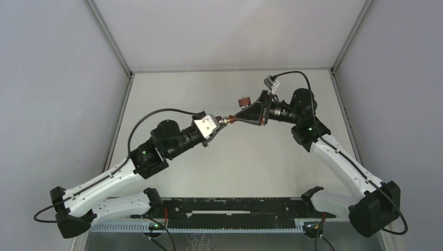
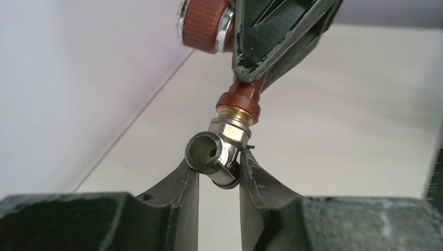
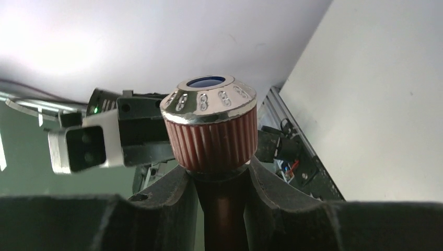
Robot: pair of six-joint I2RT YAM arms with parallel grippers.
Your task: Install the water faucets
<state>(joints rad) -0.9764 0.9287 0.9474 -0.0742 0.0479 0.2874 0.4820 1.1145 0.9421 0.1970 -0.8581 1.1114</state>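
We find the left arm [image 1: 104, 183] and right arm [image 1: 339, 157] stretched inward, wrists facing. The left gripper [image 2: 219, 175] pinches the silvery fitting [image 2: 224, 133]; the right gripper [image 3: 222, 180] clamps the faucet [image 3: 209, 130].

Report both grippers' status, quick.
Left gripper: closed on the silvery fitting.
Right gripper: closed on the reddish-brown faucet, gripping its stem below the knob.
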